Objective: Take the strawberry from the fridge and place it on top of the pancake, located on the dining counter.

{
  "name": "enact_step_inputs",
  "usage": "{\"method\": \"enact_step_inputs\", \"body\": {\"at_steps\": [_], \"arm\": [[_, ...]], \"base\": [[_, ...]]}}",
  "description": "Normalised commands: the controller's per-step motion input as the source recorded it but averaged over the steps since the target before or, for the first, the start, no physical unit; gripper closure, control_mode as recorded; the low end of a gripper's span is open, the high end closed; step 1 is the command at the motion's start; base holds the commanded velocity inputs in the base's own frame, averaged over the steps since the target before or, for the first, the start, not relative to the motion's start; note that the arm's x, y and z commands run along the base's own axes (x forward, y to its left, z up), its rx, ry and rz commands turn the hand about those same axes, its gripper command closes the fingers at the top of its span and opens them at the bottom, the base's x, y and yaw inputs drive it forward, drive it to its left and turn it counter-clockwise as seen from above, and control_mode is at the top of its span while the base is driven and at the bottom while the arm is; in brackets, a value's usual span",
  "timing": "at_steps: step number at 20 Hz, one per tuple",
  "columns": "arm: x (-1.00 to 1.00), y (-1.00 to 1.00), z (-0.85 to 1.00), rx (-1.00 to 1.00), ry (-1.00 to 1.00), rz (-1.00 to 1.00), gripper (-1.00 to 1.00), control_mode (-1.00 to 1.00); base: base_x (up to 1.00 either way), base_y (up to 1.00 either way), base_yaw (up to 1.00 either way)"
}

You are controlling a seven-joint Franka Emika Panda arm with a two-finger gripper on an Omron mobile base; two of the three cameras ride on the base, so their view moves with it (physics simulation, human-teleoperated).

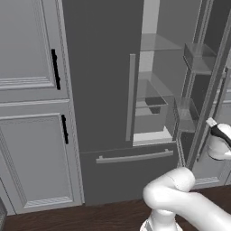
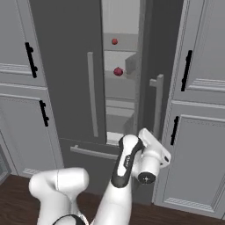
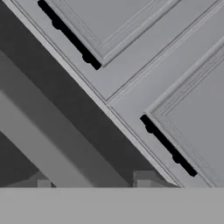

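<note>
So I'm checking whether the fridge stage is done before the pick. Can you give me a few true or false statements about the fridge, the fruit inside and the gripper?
1. The fridge has one door swung open. True.
2. The strawberry lies on a shelf inside the fridge. True.
3. The strawberry sits below the darker crimson fruit. False: in the right base view it is on the shelf above that fruit.
4. The gripper holds the strawberry. False: the open fridge door's handle sits between its fingertips, and the hand view faces the grey cabinet doors.
5. The fridge's bottom drawer is pulled out. False: it is closed.
</note>
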Motion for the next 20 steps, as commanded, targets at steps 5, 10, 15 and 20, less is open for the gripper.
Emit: {"method": "enact_step_inputs", "body": {"at_steps": [5,10,15,20], "arm": [[0.01,-1.00,0.00,-0.09,-0.08,0.00,1.00,-1.00],[-0.12,-1.00,0.45,-0.03,0.12,-0.15,1.00,-1.00],[-0.48,-0.96,0.95,0.01,0.19,-0.15,1.00,-1.00],[-1.00,-0.34,0.99,0.04,-0.05,0.00,1.00,-1.00]], "base": [[0.00,0.00,0.00],[0.00,0.00,0.00],[0.00,0.00,0.00],[0.00,0.00,0.00]]}}
